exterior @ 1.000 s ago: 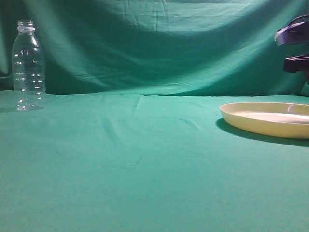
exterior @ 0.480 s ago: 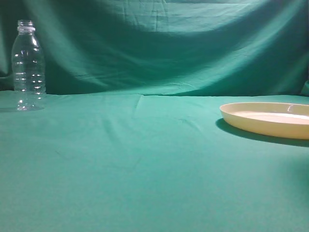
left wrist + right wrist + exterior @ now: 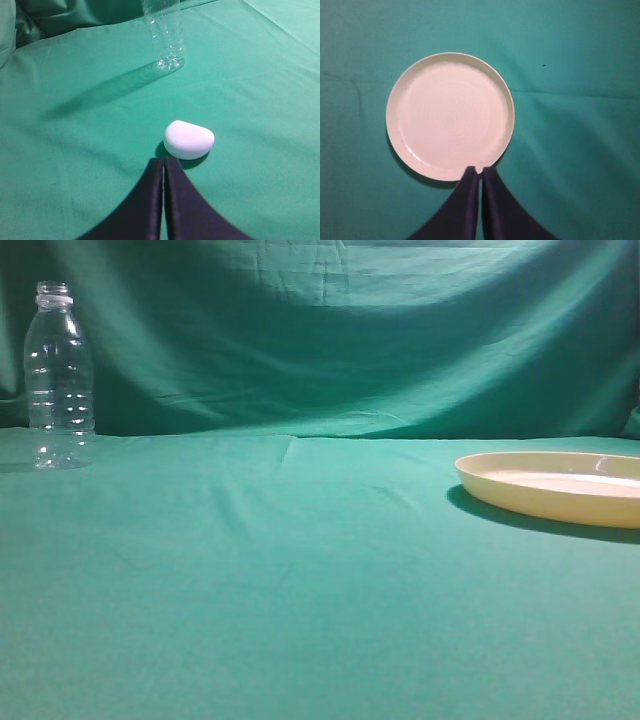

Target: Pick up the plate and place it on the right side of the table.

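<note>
A broad bare stretch of the tabletop (image 3: pixel 300 570) lies open between the clear bottle (image 3: pixel 59 375) standing upright at the far left and the plate (image 3: pixel 555 485) at the right edge, while a small white rounded object (image 3: pixel 189 139) sits near the bottle.

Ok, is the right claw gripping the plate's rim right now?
No: in the right wrist view the right claw hangs shut above the plate, which lies flat on the table, nothing between its fingers.

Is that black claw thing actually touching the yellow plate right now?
Apart. The exterior view shows the plate lying alone on the table, nothing on it; the right gripper, shut, merely overlaps its rim in the right wrist view.
</note>
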